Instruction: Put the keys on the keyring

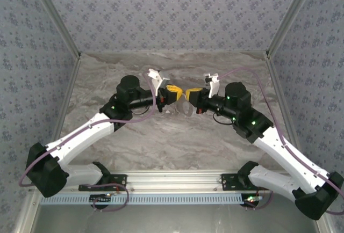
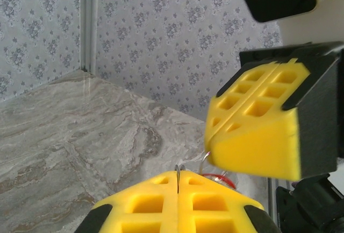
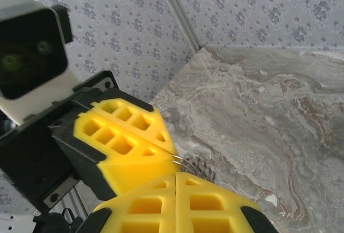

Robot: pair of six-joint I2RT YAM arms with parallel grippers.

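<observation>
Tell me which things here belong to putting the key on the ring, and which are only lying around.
For the job: thin grey metal keyring, nipped in the shut left pincer; small red-headed key, by the shut right pincer.
Only around: grey marbled table top; flower-patterned walls; silver metal rail.

Matt, gridded yellow pads are gripping a thin, glinting metal keyring at lower centre, while the smooth marbled table is showing a soft sheen.
</observation>
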